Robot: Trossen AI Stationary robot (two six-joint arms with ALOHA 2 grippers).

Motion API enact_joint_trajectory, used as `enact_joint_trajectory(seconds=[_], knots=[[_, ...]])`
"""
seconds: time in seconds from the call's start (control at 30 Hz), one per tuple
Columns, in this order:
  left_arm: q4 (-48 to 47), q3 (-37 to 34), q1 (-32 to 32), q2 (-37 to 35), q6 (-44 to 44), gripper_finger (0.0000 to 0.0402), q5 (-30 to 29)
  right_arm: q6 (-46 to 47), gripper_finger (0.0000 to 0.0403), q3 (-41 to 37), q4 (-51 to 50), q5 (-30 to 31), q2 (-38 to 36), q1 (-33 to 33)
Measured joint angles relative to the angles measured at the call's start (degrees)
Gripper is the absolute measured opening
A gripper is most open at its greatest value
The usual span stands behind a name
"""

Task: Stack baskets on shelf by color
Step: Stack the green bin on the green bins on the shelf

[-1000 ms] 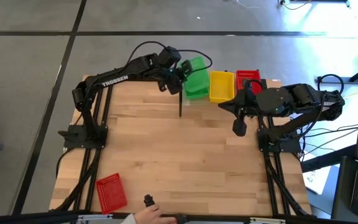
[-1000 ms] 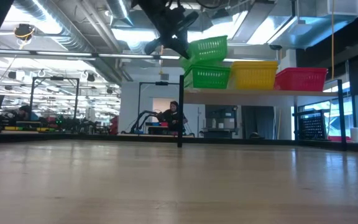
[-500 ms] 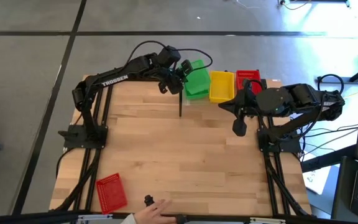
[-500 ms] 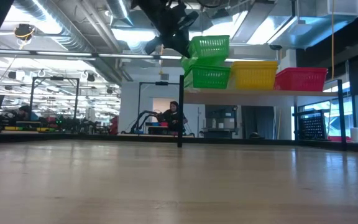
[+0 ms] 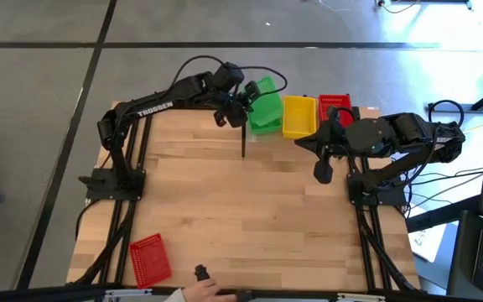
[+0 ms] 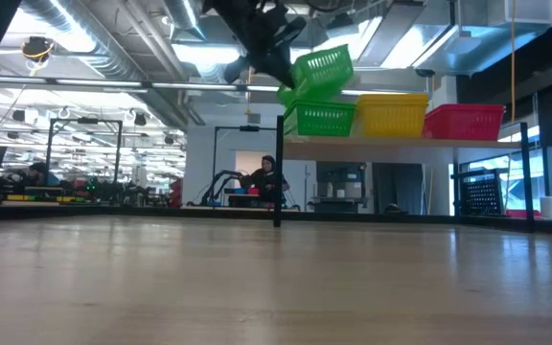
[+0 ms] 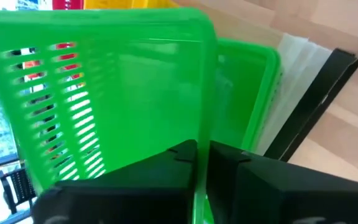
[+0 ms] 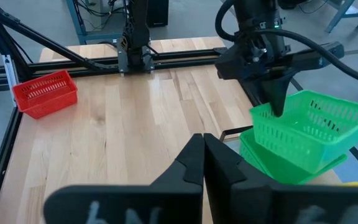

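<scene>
High view, left gripper (image 5: pixel 243 104): at the far edge of the table, closed on the near rim of a green basket (image 5: pixel 265 102), which sits tilted over the green end of the shelf.
High view, shelf row: a yellow basket (image 5: pixel 298 116) sits just beside the green one, and a red basket (image 5: pixel 335 107) beside that.
High view, right gripper (image 5: pixel 323 170): parked over the right side of the table (image 5: pixel 250 210), fingers pressed together, holding nothing.
High view, loose basket: a second red basket (image 5: pixel 150 257) lies at the near left corner, well apart from the shelf; a person's hand (image 5: pixel 198 290) shows at the near edge.
High view, writing: "TROSSEN" in white on the left arm.
Low view: the held green basket tips at an angle on top of a lower green basket (image 6: pixel 320 119), which rests on the shelf (image 6: pixel 391 140) beside the yellow and red ones.
Left wrist view: the two dark fingers pinch the green rim; the lower green basket shows behind it.
Right wrist view: own fingers closed and empty; the tilted green basket hangs from the other arm over its mate.
Step in hand: seemingly seating the second green basket into the first.
Next move: level the basket so it nests squarely, then let go of the rim.
Other writing: none readable.
</scene>
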Motion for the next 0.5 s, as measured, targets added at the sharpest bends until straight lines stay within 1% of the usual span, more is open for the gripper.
enact_joint_trajectory(seconds=[0.13, 0.37, 0.5], knots=[[0.0, 0.0, 0.0, 0.0, -3.1, 0.0003, -0.1, 0.0, 0.0, 0.0, 0.0, 0.0, 0.0, 0.0], [0.0, 0.0, 0.0, 0.0, -4.3, 0.0029, -1.0, 0.0, 0.0, 0.0, 0.0, 0.0, 0.0, 0.0], [-0.1, 0.0, 0.0, 0.0, -3.0, 0.0036, -1.0, 0.0, 0.0, 0.0, 0.0, 0.0, 0.0, 0.0]])
